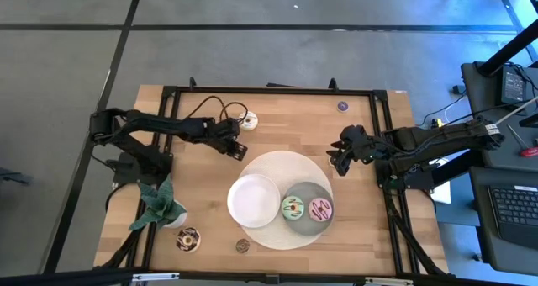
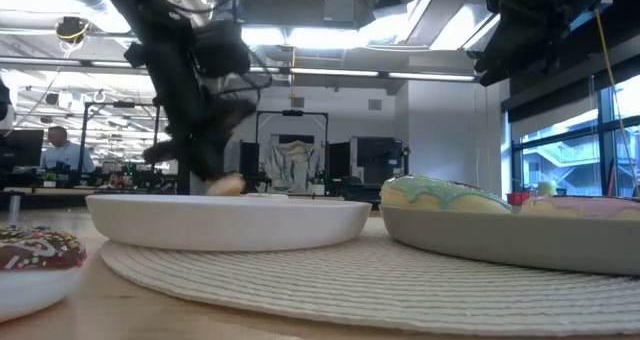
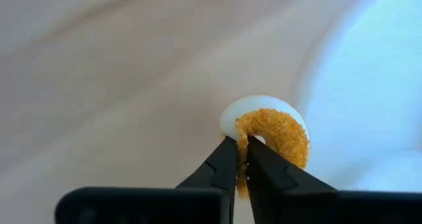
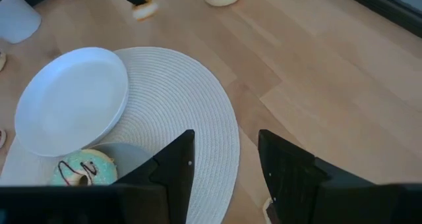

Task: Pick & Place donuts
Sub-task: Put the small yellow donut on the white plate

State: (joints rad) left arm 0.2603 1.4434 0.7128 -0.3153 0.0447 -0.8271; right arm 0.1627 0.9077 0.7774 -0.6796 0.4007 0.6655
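- Fingers of the left hand [image 3: 239, 159] are pinching shut on the rim of a small orange donut [image 3: 271, 137], a sugared ring with a pale underside, so it is held by one side at the tips, only tilted.
- In the high view the left hand [image 1: 236, 146] is hovering just beside the far-left edge of the round woven mat [image 1: 286, 170], near the white plate [image 1: 254, 200]; judging by that, it is carrying the mini towards a plate.
- Two larger donuts are already sitting side by side on the grey plate [image 1: 306, 193]: a green iced donut [image 1: 292, 207] and a pink iced donut [image 1: 320, 209], each with dark drizzle.
- A white iced donut [image 1: 249, 120] is lying on the bare desk [image 1: 286, 126] behind the left hand, and a sprinkled chocolate donut [image 1: 188, 239] is resting near the plant [image 1: 156, 202], both apparently awaiting collection.
- The right hand [image 1: 337, 160] is waiting above the mat's right edge with its fingers spread and nothing between them.
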